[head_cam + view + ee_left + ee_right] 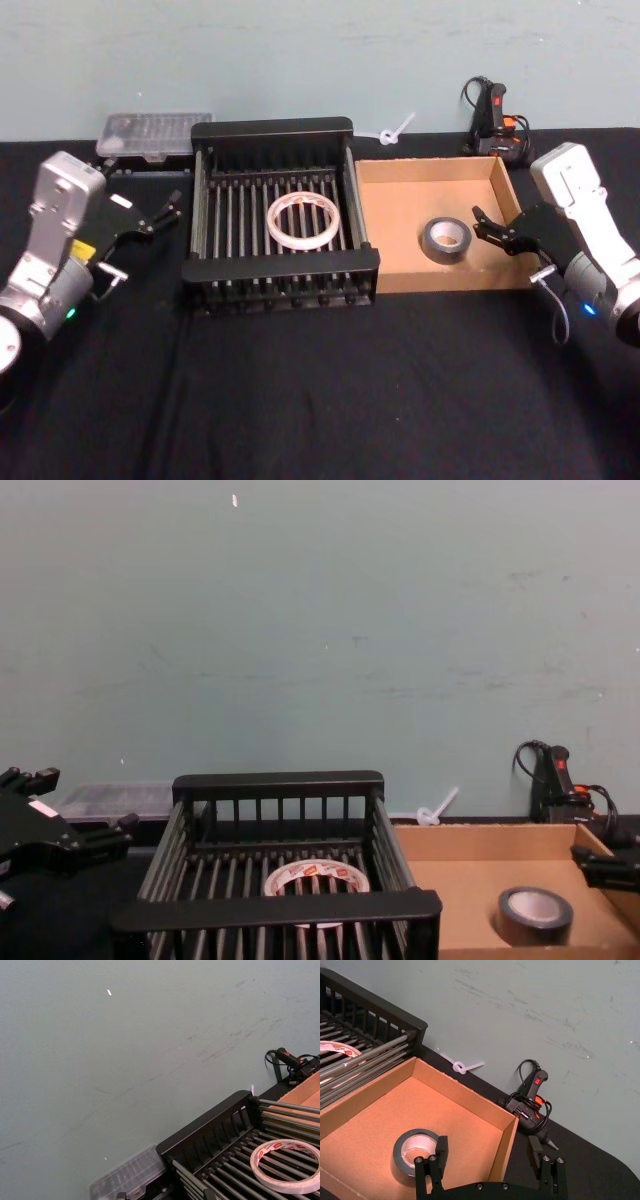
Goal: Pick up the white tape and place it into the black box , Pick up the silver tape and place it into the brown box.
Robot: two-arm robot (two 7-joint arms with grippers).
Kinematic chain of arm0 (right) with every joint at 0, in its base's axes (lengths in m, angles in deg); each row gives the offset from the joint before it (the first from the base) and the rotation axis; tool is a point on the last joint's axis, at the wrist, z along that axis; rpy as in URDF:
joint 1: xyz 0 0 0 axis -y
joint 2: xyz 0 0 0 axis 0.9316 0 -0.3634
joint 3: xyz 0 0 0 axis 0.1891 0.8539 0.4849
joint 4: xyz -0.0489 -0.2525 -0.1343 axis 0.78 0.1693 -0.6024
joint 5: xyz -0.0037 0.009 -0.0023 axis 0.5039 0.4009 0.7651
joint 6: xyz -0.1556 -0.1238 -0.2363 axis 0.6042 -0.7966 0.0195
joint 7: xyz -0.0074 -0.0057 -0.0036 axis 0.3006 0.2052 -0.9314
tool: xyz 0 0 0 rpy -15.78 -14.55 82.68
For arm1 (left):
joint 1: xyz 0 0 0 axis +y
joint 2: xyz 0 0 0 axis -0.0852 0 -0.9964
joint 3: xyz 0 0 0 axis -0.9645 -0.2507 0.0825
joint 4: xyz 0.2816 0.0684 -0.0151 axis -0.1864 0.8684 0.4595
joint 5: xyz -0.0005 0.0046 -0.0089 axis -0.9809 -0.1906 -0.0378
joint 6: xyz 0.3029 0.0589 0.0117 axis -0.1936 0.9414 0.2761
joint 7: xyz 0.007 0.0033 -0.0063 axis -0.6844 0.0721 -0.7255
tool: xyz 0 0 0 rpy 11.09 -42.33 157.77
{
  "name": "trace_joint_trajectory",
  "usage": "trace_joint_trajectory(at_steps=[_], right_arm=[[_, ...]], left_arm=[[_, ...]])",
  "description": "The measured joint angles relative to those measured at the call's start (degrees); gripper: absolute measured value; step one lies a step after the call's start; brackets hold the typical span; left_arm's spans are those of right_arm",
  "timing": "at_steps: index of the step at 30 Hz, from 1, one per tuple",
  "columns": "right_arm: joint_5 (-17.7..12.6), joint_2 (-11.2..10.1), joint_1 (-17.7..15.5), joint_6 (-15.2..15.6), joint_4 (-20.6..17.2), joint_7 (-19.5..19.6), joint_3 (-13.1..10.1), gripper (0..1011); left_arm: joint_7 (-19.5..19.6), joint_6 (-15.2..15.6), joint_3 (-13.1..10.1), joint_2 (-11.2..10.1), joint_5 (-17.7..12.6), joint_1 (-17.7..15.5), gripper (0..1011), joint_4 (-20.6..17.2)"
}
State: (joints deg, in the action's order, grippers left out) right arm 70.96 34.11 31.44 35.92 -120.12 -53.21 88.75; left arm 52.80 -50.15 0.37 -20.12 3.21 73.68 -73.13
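Head view — white tape (303, 221) flat in black box (280, 130) | silver tape (446, 240) flat in brown box (425, 170) | left gripper (165, 211) and right gripper (486, 227) both released, empty | judged done — retract clear of box walls.

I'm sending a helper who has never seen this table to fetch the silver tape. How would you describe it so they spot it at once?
Look for the brown box, the shallow cardboard tray beside the black box. The silver tape lies flat on its floor, about midway between the crate side and the far side. It is a chunky grey roll, unlike the thin white tape in the crate.
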Motion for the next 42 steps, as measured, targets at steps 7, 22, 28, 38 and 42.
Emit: trace_joint_trajectory(at_steps=[7, 22, 28, 38, 42], right_arm=[[-0.1, 0.0, 0.0, 0.0, 0.0, 0.0, 0.0, 1002], [-0.2, -0.1, 0.1, 0.1, -0.1, -0.1, 0.1, 1002], [-0.2, -0.1, 0.1, 0.1, -0.1, -0.1, 0.1, 1002], [-0.2, -0.1, 0.1, 0.1, -0.1, -0.1, 0.1, 1003], [-0.2, -0.1, 0.1, 0.1, -0.1, -0.1, 0.1, 1002]], left_arm=[[0.0, 0.0, 0.0, 0.0, 0.0, 0.0, 1001, 0.0], [0.0, 0.0, 0.0, 0.0, 0.0, 0.0, 1001, 0.0], [0.0, 0.0, 0.0, 0.0, 0.0, 0.0, 1001, 0.0], [0.0, 0.0, 0.0, 0.0, 0.0, 0.0, 1001, 0.0], [0.0, 0.0, 0.0, 0.0, 0.0, 0.0, 1001, 0.0]])
